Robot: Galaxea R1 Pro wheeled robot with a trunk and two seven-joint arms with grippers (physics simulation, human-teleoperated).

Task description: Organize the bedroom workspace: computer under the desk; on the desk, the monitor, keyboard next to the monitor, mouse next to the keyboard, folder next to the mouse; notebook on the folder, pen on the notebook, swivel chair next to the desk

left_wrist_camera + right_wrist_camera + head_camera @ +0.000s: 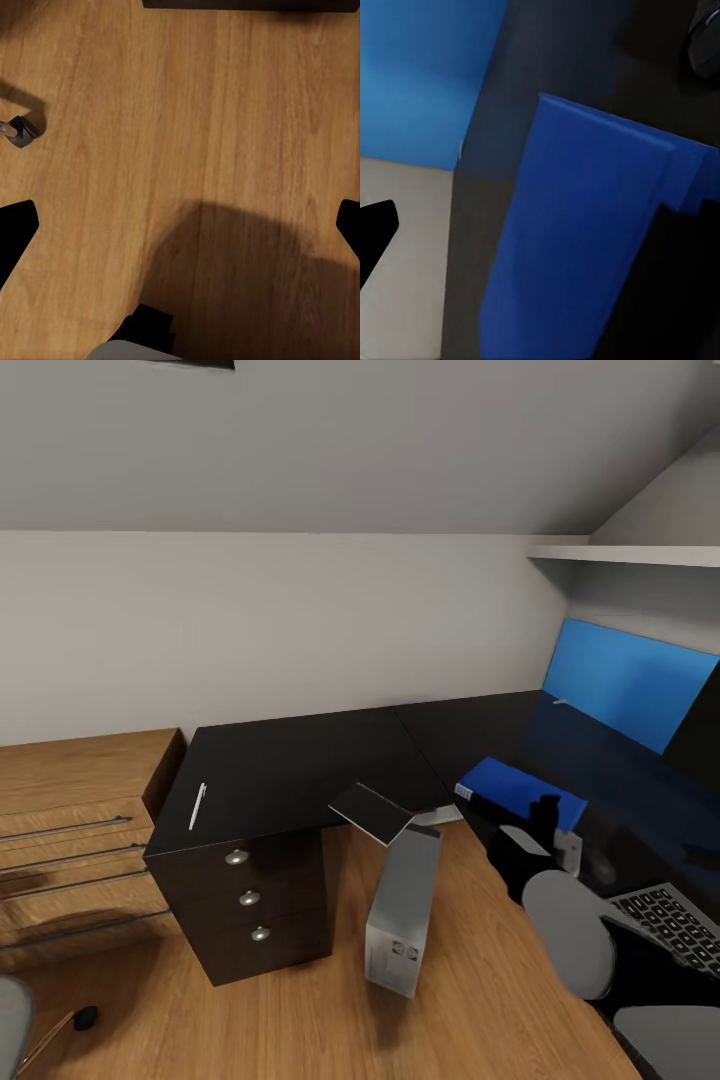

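Observation:
The glossy black L-shaped desk (290,770) has a white pen (197,806) lying above its drawer unit. A black notebook (372,812) overhangs the inner front edge. The blue folder (515,790) lies flat on the right wing; up close, the folder (585,240) is under my open right gripper (540,225), with the black mouse (706,37) beyond it. That right gripper (547,812) hovers at the folder's near edge. The grey computer (403,908) stands tilted on the floor by the desk. The keyboard (670,925) and the monitor (700,730) sit at far right. My left gripper (180,225) hangs open over bare floor.
A wooden chest of drawers (70,830) stands left of the desk. One castor (85,1017) of the swivel chair rests on the wooden floor at lower left, and the same castor (21,130) shows near my left gripper. A white shelf (630,555) hangs above the blue back panel (625,680).

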